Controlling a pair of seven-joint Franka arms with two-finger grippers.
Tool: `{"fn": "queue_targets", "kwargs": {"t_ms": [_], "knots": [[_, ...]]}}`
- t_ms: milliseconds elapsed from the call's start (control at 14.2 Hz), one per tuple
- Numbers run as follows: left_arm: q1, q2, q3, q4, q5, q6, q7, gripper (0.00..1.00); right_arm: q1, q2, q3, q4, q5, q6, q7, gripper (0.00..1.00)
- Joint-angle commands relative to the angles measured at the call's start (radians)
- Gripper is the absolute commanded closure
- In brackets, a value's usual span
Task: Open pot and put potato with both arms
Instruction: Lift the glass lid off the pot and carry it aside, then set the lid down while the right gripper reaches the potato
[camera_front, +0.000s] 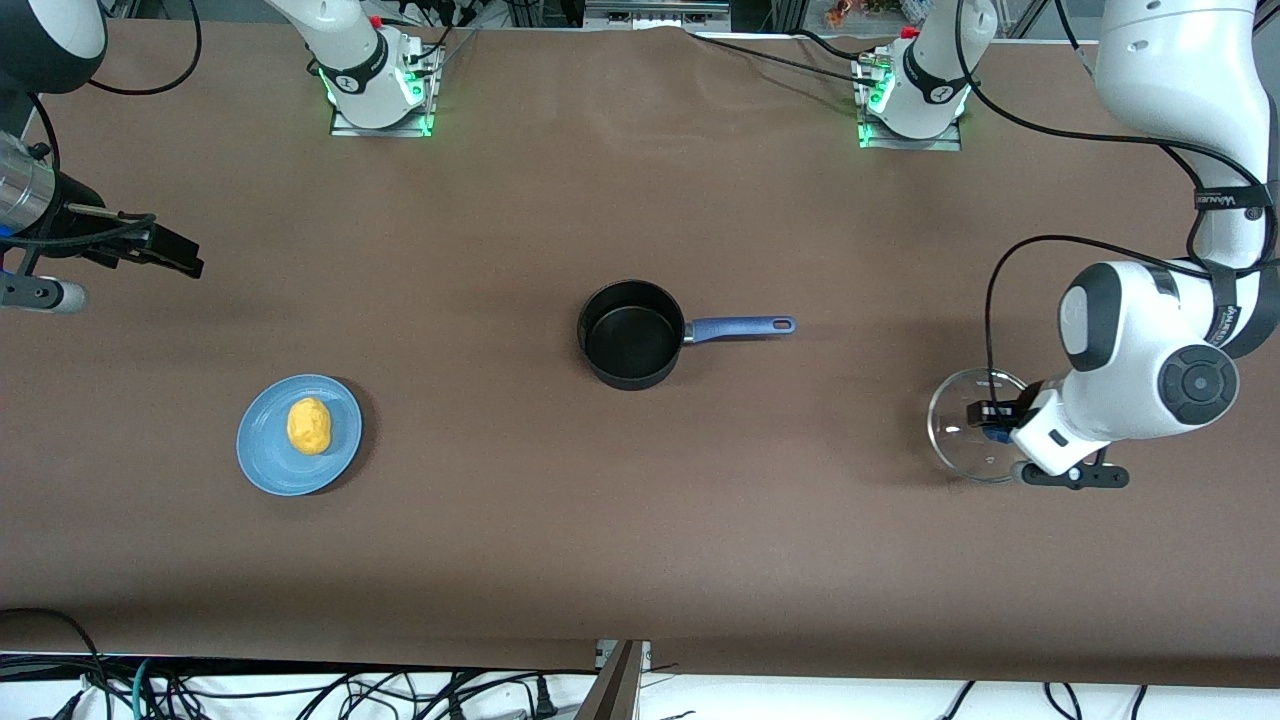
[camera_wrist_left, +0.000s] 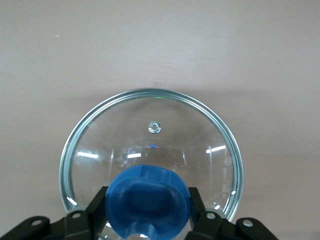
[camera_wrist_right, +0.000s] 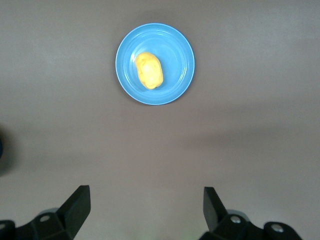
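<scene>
Right gripper (camera_front: 185, 255), jaws spread wide and empty, hangs above the table (camera_front: 640, 540) at the right arm's end, pointing nearly straight down. On a blue plate (camera_front: 262, 462) the potato (camera_front: 309, 425) lies nearer the front camera than that spot, so this arm is plainly the closer one. Midtable the pot (camera_front: 632, 347) stands open, handle toward the left arm. Left gripper (camera_wrist_left: 146, 216) is clamped on the lid's knob (camera_wrist_left: 149, 200), lid (camera_front: 962, 420) low at its own end.

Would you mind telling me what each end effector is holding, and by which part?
The left end effector grips the glass lid by its blue knob; the right end effector holds nothing.
</scene>
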Motion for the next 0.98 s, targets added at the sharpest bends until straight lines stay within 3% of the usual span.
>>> {"fn": "queue_targets", "kwargs": {"t_ms": [0, 140, 281, 561, 702, 772, 912], "knots": [[0.02, -0.089, 0.012, -0.224, -0.056, 0.167, 0.06, 0.35, -0.006, -0.022, 0.006, -0.02, -0.003, -0.011, 0.014, 0.0], [0.038, -0.103, 0.018, -0.323, -0.094, 0.282, 0.06, 0.36, -0.001, -0.013, 0.006, -0.02, -0.006, -0.011, 0.013, 0.0], [0.037, -0.1, 0.039, -0.369, -0.18, 0.324, 0.06, 0.36, -0.003, 0.006, 0.005, -0.023, -0.006, -0.002, 0.006, 0.0], [0.037, -0.078, 0.05, -0.446, -0.223, 0.466, 0.04, 0.36, -0.007, 0.116, 0.002, -0.032, -0.018, 0.093, 0.0, 0.0], [0.037, -0.084, 0.055, -0.428, -0.226, 0.441, 0.025, 0.16, -0.009, 0.174, 0.002, -0.038, -0.017, 0.181, -0.002, 0.0], [0.037, -0.096, 0.058, -0.403, -0.226, 0.389, 0.02, 0.0, -0.007, 0.19, 0.003, -0.037, -0.017, 0.207, -0.002, 0.0], [0.037, -0.119, 0.063, -0.264, -0.212, 0.126, 0.014, 0.0, -0.007, 0.242, 0.002, -0.045, -0.018, 0.291, -0.011, 0.0]]}}
